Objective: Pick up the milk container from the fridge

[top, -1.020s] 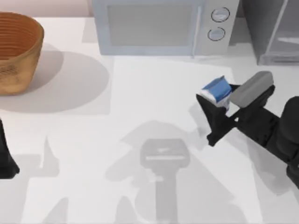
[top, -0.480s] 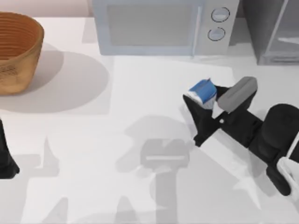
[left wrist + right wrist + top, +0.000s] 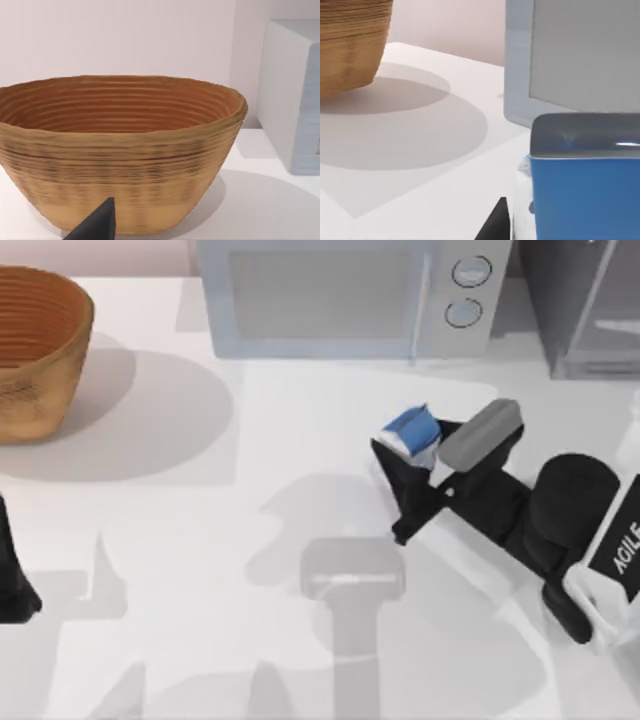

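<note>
The milk container [image 3: 411, 432], a small carton with a blue face and whitish sides, hangs above the table right of centre. My right gripper [image 3: 405, 465] is shut on it. The same carton [image 3: 585, 190] looms close in the right wrist view, blue below a grey top. The fridge [image 3: 585, 305], dark grey with a pale glassy door, stands at the back right corner, well apart from the carton. My left arm [image 3: 12, 580] is parked at the left edge; one dark fingertip [image 3: 95, 225] shows in the left wrist view.
A light-grey microwave [image 3: 350, 295] with two round dials stands along the back, just behind the carton. A woven basket [image 3: 35, 350] sits at the back left, also large as the basket [image 3: 120, 150] before the left wrist.
My right gripper has carried the milk container leftward, away from the fridge, and slightly toward the table's middle. The left arm has stayed put.
</note>
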You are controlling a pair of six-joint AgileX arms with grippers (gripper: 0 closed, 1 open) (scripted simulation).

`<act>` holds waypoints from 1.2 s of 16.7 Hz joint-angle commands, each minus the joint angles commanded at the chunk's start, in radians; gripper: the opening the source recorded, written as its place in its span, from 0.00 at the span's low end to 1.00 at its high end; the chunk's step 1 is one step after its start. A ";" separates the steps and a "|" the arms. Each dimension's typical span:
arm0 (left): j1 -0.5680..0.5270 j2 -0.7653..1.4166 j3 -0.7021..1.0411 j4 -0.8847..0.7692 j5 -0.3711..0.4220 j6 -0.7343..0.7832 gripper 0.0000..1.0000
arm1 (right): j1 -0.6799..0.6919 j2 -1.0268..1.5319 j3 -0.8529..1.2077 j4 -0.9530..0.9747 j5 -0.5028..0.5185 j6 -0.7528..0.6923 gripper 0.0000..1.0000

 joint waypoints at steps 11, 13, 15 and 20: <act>0.000 0.000 0.000 0.000 0.000 0.000 1.00 | 0.035 0.077 0.162 -0.065 0.037 0.002 0.15; 0.000 0.000 0.000 0.000 0.000 0.000 1.00 | 0.035 0.077 0.162 -0.065 0.037 0.002 0.30; 0.000 0.000 0.000 0.000 0.000 0.000 1.00 | 0.035 0.077 0.162 -0.065 0.037 0.002 0.45; 0.000 0.000 0.000 0.000 0.000 0.000 1.00 | 0.035 0.077 0.162 -0.065 0.037 0.002 0.83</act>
